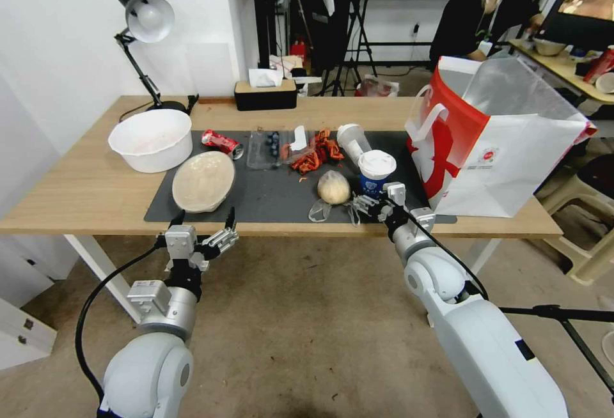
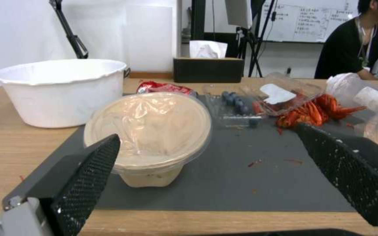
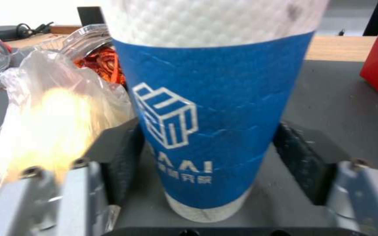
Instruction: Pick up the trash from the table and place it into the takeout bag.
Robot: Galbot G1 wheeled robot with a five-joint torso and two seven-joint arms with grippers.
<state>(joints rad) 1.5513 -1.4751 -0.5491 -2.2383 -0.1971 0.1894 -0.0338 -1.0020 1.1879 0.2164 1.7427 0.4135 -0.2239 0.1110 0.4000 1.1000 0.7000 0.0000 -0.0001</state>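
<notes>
My right gripper (image 1: 377, 204) is closing around the blue-white lidded paper cup (image 1: 376, 174) (image 3: 211, 108), which stands on the table's dark grey mat (image 1: 268, 197); the fingers (image 3: 121, 154) are at both its sides. The bun in clear wrap (image 1: 334, 188) (image 3: 53, 131) lies just left of it. The white-and-red takeout bag (image 1: 499, 149) stands open to the right. My left gripper (image 1: 203, 221) (image 2: 208, 131) is open at the table's front edge, facing the beige oval lid (image 1: 203, 181) (image 2: 149, 131). Behind lie the crushed red can (image 1: 219, 141) and a tipped clear plastic cup (image 1: 352, 140).
A white bowl (image 1: 151, 140) stands at the left of the table (image 1: 77, 194). A clear tray with blueberries (image 1: 272, 146) and red crayfish shells (image 1: 316, 153) lie mid-mat. A desk lamp (image 1: 144, 18) and tissue box (image 1: 265, 93) stand at the back.
</notes>
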